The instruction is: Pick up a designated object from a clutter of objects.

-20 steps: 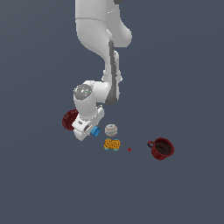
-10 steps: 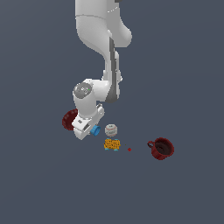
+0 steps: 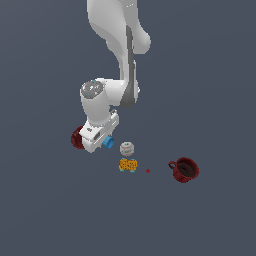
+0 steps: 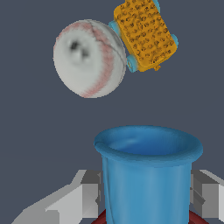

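Note:
The small bright blue cup (image 4: 146,183) stands between my gripper's (image 4: 146,194) two grey fingers (image 4: 89,192), which press against both of its sides. Its hollow opening faces the wrist camera. In the exterior view the blue cup (image 3: 108,142) peeks out beside the white hand, and my gripper (image 3: 102,142) is low over the clutter of objects. The dark red bowl (image 3: 77,138) sits right behind the hand, on the exterior view's left. A sliver of the red bowl (image 4: 103,218) shows under the cup in the wrist view.
A baseball (image 3: 127,148) (image 4: 87,57) and an orange-yellow lump (image 3: 128,164) (image 4: 144,35) lie close to the cup. A dark red mug (image 3: 185,170) with a handle sits farther toward the exterior view's right. A tiny red speck (image 3: 148,171) lies between them.

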`<state>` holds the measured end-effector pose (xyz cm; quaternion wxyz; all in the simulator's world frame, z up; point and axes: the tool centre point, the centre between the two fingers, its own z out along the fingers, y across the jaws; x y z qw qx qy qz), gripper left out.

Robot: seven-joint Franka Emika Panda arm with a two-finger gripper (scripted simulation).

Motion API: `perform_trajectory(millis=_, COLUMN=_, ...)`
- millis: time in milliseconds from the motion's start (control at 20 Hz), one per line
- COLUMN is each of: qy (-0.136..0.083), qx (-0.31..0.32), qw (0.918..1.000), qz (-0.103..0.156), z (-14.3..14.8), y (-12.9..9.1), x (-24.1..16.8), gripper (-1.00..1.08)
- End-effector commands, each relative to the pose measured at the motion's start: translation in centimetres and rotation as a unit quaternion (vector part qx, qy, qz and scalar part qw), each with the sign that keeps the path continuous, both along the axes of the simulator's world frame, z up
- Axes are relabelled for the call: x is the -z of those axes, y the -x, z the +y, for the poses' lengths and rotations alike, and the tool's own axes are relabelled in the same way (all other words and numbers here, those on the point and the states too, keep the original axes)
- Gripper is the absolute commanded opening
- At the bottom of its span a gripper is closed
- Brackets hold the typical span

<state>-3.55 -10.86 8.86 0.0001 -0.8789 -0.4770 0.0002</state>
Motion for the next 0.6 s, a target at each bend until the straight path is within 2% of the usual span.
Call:
perform_trajectory(millis=0, qy=0.0, qx=0.0, qw=1.0, qz=-0.001, z=0.0, y=0.3, x=-1.9, gripper=-1.0)
perform_trajectory(millis=550, qy=0.0, qx=0.0, qw=1.0, qz=-0.001, z=0.4, y=2.2, x=-12.6, gripper=-1.0)
